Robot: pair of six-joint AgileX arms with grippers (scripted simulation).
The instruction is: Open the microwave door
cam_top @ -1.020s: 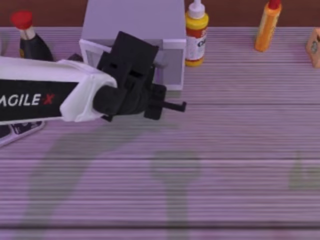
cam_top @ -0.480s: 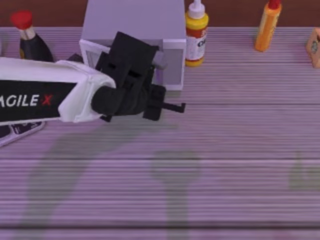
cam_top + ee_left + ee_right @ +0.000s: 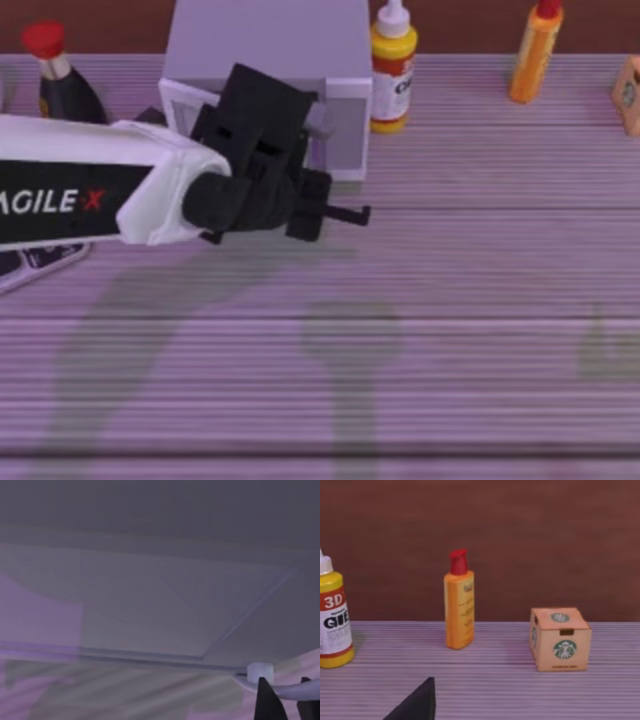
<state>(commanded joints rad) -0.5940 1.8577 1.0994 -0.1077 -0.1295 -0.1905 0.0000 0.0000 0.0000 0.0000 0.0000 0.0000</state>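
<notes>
A rendered kitchen-like tabletop: microwave (image 3: 268,45), sauce bottles (image 3: 392,68), striped purple table (image 3: 480,300), brown wall (image 3: 520,540).

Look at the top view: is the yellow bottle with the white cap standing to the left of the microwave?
No, the yellow bottle stands upright at the right side of the microwave, close beside it at the table's far edge.

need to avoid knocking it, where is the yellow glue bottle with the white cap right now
In the top view the yellow glue bottle with the white cap stands upright at the table's far edge, just right of the pale grey-white microwave.
</notes>
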